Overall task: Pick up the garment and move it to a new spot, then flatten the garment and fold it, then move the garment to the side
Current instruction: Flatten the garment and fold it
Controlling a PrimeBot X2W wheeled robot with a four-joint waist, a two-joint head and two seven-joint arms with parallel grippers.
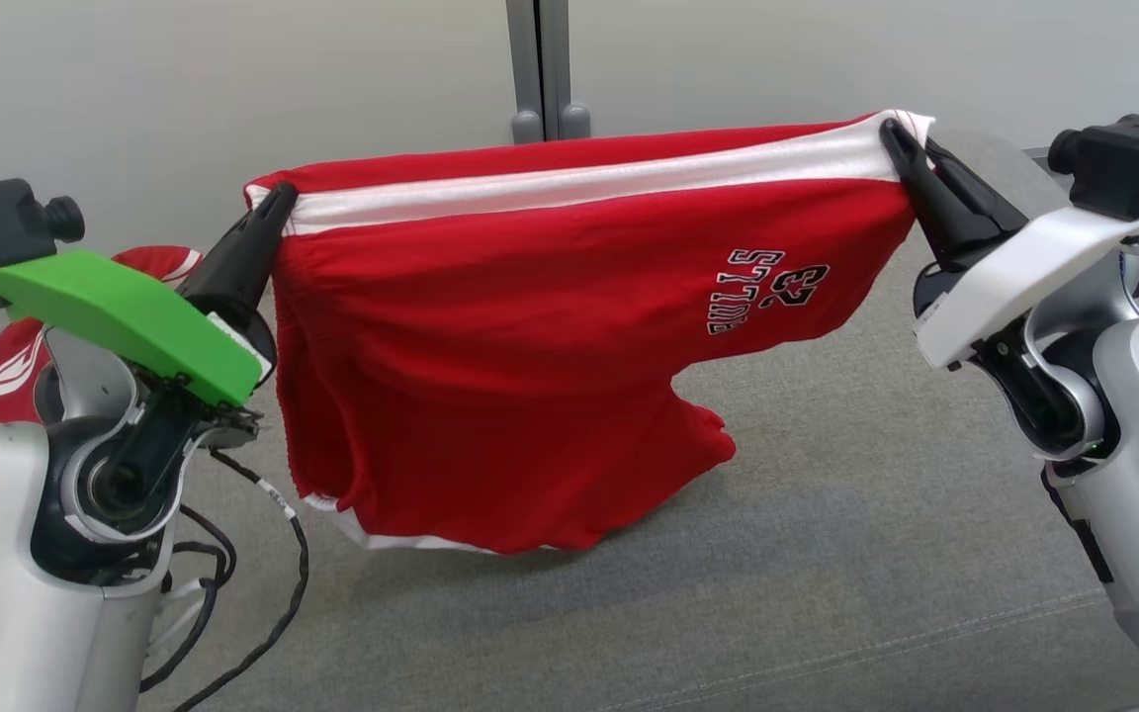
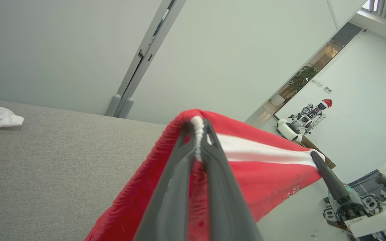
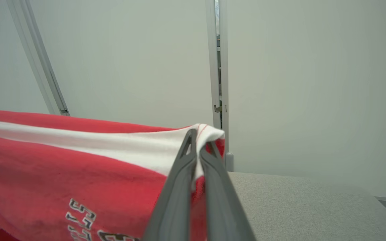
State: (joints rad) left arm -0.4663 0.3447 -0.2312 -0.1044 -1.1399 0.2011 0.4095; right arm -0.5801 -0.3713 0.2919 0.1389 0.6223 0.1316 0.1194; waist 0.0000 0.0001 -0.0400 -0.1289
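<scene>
**Head view and wrist views: one garment hung between two grippers**

One red garment [image 1: 530, 326] hangs in the air above the grey surface [image 1: 876, 554], stretched by its upper edge between two grippers. The left gripper [image 1: 278, 203] is clamped on the garment's left corner and the right gripper [image 1: 894, 133] on its right corner. In each wrist view, the two dark fingers are pressed together with cloth between them. One white band [image 1: 579, 183] runs along the held edge. One block of lettering [image 1: 767, 289] appears turned sideways and reads "BULLS 23". In the right wrist view it is cut off at the bottom edge. Whether the lowest hem touches the surface cannot be told. The left arm hides most of a second red-and-white cloth [image 1: 6, 366]. One black cable [image 1: 278, 554] loops below that arm.
</scene>
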